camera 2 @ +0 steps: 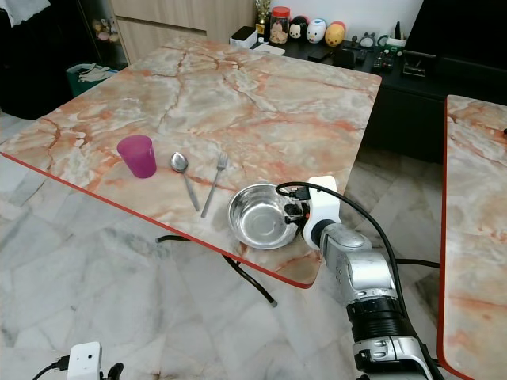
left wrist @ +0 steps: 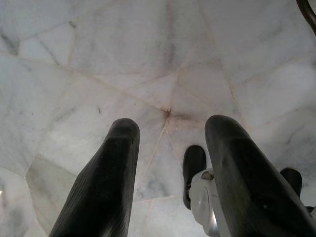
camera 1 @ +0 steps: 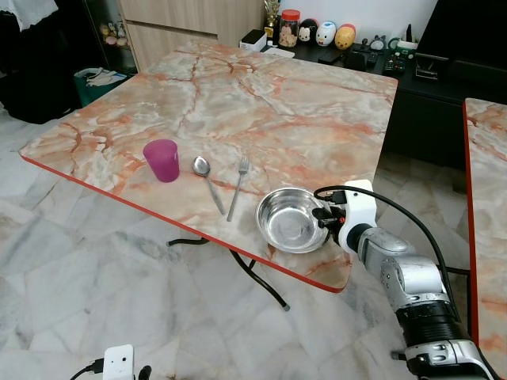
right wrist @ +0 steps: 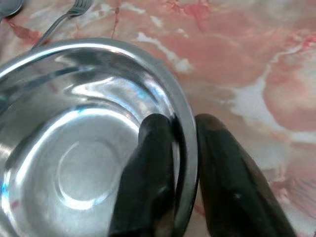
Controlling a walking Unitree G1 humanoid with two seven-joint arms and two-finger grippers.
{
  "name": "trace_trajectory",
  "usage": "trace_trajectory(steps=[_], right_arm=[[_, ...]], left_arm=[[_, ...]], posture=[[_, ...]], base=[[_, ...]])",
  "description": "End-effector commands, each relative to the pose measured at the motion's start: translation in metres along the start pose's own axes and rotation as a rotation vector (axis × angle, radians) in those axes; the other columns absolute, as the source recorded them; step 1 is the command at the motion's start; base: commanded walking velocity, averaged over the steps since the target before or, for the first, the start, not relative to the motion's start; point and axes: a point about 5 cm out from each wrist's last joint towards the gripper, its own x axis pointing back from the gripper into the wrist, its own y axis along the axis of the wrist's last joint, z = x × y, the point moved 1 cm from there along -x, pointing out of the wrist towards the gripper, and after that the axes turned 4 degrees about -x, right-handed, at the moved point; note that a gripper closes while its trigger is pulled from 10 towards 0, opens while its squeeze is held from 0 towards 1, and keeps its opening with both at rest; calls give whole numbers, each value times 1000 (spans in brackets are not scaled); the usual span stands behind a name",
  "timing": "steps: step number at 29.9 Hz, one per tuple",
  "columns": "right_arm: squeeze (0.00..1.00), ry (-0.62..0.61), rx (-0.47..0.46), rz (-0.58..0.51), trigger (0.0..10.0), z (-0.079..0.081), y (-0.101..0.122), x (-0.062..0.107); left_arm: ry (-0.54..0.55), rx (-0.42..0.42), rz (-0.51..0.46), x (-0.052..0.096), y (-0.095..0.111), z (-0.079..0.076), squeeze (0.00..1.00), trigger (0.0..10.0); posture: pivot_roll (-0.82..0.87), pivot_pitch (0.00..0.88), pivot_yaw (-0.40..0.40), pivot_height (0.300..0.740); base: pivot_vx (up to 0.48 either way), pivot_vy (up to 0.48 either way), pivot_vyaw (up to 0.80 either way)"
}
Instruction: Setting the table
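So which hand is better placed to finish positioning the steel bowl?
The right hand: its fingers already pinch the rim of the bowl near the table edge, beside the fork. The left hand hangs open over the floor, away from the table.

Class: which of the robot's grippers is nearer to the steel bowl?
Right. The right gripper is on the steel bowl, its fingers pinching the rim, one inside and one outside. The left gripper hangs low over the marble floor, away from the table.
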Motion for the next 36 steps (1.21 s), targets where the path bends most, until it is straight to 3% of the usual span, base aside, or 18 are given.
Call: trace_trajectory(steps=[1,4,9,10,11,14,17,21,29,36], right_arm=[[0,-20,-13,-22,0,-3,3,1],[0,-27,-26,-44,0,-3,5,1],[0,-55,-105,-181,0,-5,22,4],[0,-58,-125,-220,7647,-4,26,5],[0,-66,-159,-289,10000,-3,32,8],[0,-13,-257,-418,10000,7,44,16],[0,8,-278,-458,10000,12,46,19],[0,0,-408,-511,10000,17,35,25],[0,-26,-446,-598,10000,14,42,33],[0,8,-448,-755,10000,18,55,50]], left_arm=[[-2,-16,47,3,-11,1,0,10000],[-3,-17,49,3,-12,1,0,10000],[-5,-19,54,4,-13,-2,0,10000],[-5,-19,54,4,-13,-3,0,10000],[-5,-20,55,4,-13,-3,0,10000],[-9,-23,57,4,-14,-4,0,10000],[-8,-21,56,4,-14,-4,0,10000],[-10,-18,55,4,-14,-5,0,10000],[-13,-18,49,4,-14,-5,0,10000],[-17,-31,19,4,-10,-7,0,10000]], posture=[[4,88,-2,740],[4,88,-2,740],[1,88,-2,740],[1,88,-2,740],[1,88,-2,740],[0,87,-2,740],[0,87,-2,740],[-4,90,2,740],[-4,85,0,740],[-7,55,-1,740]], base=[[0,0,0],[0,0,0],[0,0,0],[0,0,0],[0,0,0],[0,0,0],[0,0,0],[0,0,0],[0,0,0],[0,0,0]])
